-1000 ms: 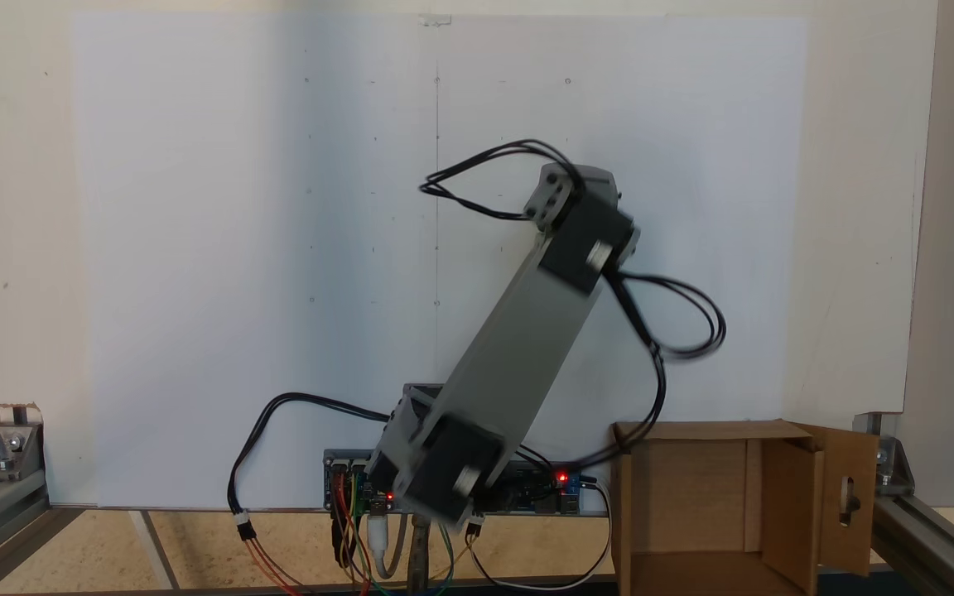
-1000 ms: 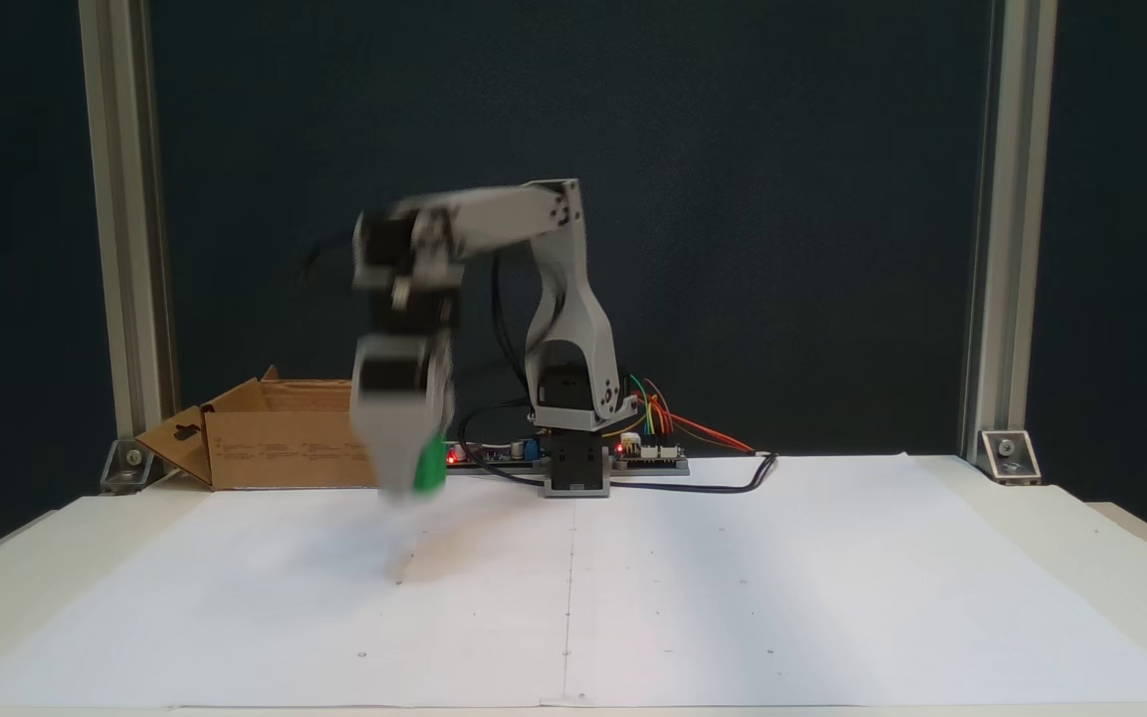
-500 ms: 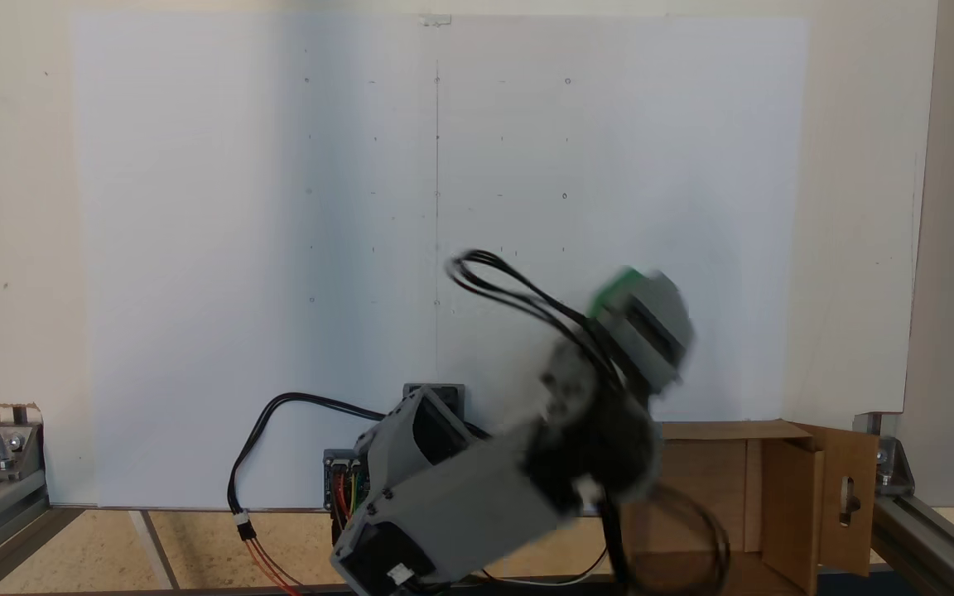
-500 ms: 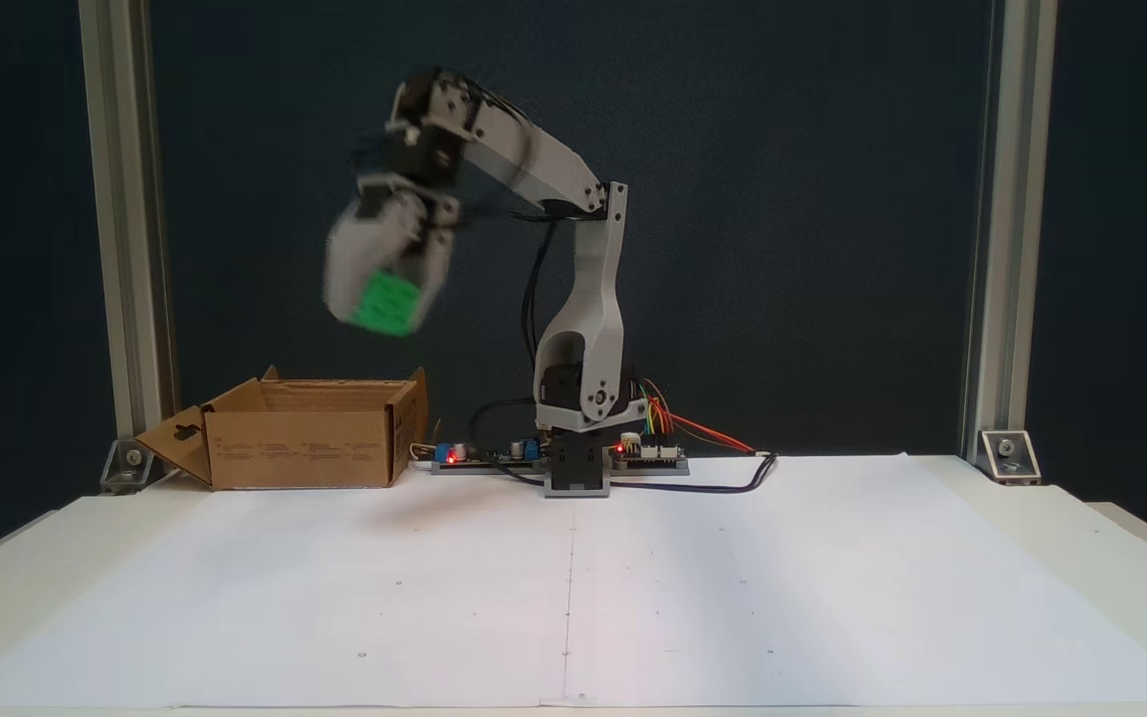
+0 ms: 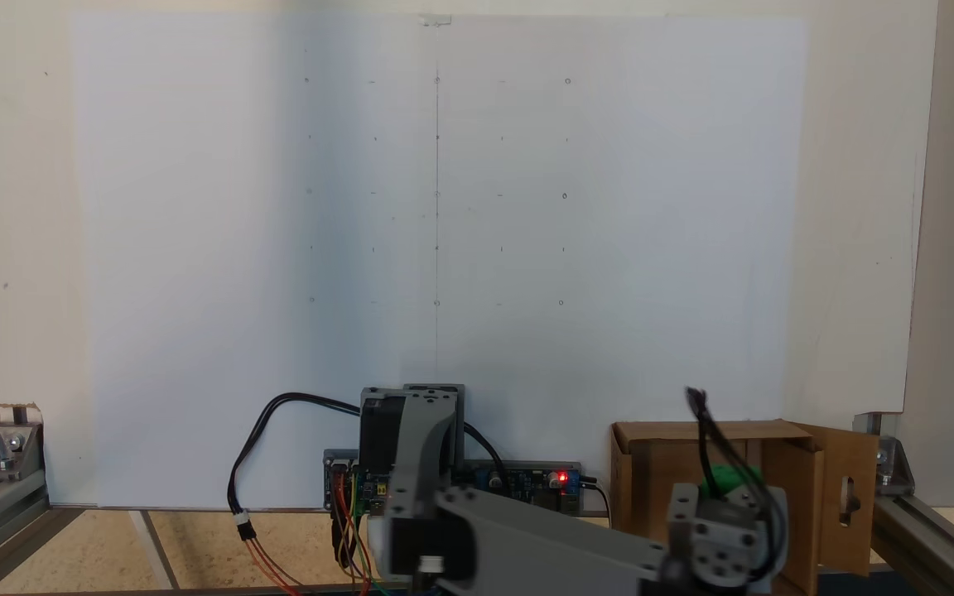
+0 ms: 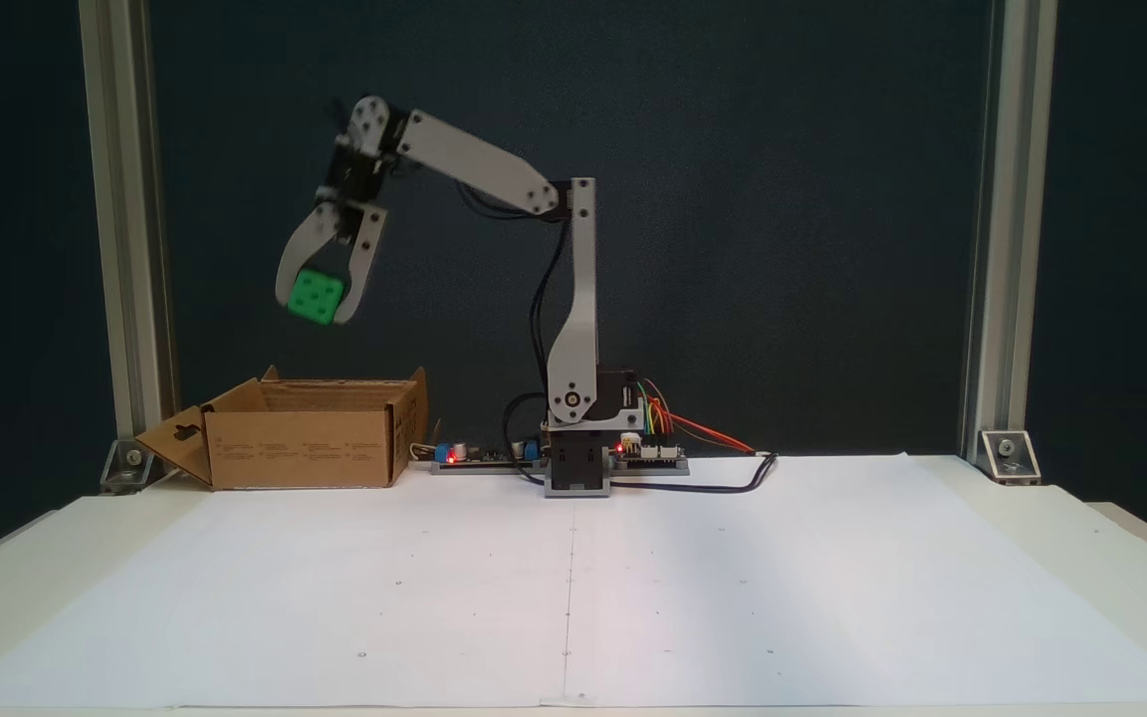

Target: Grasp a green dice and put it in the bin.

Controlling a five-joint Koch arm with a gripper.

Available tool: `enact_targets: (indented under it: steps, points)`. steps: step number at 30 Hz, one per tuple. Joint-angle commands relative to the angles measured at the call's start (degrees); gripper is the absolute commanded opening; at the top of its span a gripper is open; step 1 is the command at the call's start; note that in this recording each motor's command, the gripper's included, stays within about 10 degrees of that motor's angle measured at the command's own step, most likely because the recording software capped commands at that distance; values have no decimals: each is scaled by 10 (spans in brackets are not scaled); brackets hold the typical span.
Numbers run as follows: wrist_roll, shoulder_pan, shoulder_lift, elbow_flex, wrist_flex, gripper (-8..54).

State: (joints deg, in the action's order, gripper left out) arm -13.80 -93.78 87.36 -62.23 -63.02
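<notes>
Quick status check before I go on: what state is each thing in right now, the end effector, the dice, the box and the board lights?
End effector: shut on the dice, held high above the box.
Dice: gripped, off the table, in the air over the box.
Box: open at the top, flaps folded out, standing on the table.
Board lights: red, lit.

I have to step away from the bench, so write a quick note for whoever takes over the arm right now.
Tool: shut on the green dice, held high in the air.
Green dice: between the tool's fingers, above the bin; in a fixed view it shows as green over the open box.
Bin: open, flaps out, at the back edge of the white paper sheet.
Done: dice grasped, lifted, carried over the bin.
Left: open the tool to drop the dice in, perhaps after lowering it.
</notes>
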Motion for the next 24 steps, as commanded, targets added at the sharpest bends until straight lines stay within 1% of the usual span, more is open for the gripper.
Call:
enact_targets:
  steps: [1, 6, 10, 12, 14, 15, 16, 17, 20, 24]
  points:
    - [-63, -25, -33, 33, 39, 114]
    - [-90, -83, -105, 33, 67, 114]
    - [-134, -106, -138, 33, 67, 114]
    - [-138, -118, -148, 33, 69, 114]
    - [-138, -127, -151, 32, 62, 185]
    - [-139, -127, -151, 32, 62, 242]
    - [-138, -128, -151, 32, 63, 322]
    - [-138, -129, -150, 32, 63, 341]
    - [-138, -132, -150, 32, 62, 463]
    - [-134, -129, -147, 32, 64, 454]
